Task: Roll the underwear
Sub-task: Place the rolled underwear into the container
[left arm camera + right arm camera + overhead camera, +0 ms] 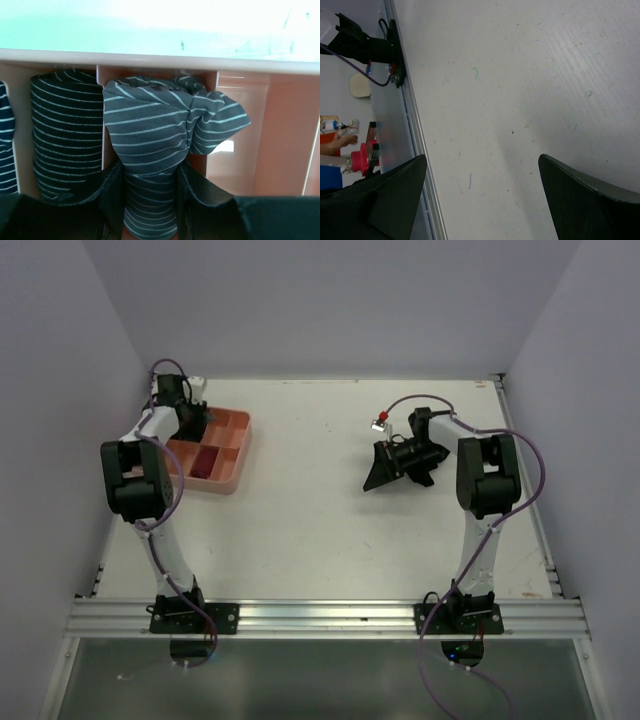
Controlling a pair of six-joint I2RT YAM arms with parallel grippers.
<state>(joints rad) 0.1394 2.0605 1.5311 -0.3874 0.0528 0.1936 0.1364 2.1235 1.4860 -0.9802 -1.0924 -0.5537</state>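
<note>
Here left gripper (150,196) clamps striped underwear (150,125) inside tray (260,145) compartment.

A robot lab test cell: a white bench (330,520) boxed in by plain pale walls (330,300) at the back and on both sides. Two white-and-black robot arms (135,480) are bolted to an aluminium rail (330,618) across the bottom of the frame, with purple cables (420,397) looping off them.
</note>
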